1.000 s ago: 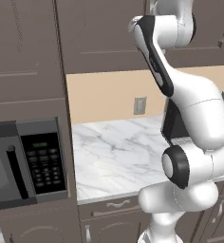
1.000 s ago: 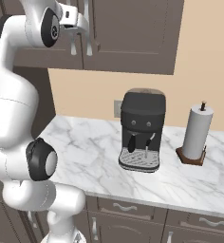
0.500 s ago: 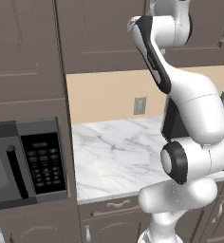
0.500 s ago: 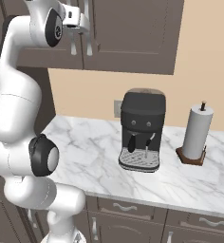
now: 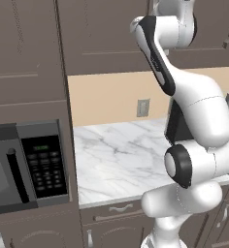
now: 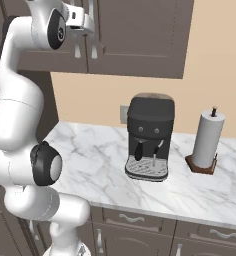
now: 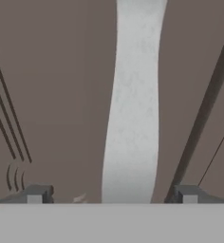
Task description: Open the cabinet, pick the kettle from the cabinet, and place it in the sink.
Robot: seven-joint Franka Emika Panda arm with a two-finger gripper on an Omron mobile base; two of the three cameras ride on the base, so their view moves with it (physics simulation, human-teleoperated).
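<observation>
arm raised high, hand (image 7: 111, 193) spread wide

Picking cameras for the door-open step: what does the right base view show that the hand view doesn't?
Right base view alone: the coffee machine, paper towel roll, marble counter and the arm reaching up to the cabinet. Hand view alone: the silver handle close up, running between the two fingertips, jaws wide apart. Both: the closed cabinet doors, the handle and the open gripper.

Light is soft and even, no strong glare. Marble counter (image 6: 190, 185) looks bright; cabinet (image 6: 140, 35) doors are dim brown. No clear shadow under coffee machine (image 6: 149, 137) & paper towel roll (image 6: 208, 140). Hand view is fairly clear, handle (image 7: 133, 104) looks sharp up close.
</observation>
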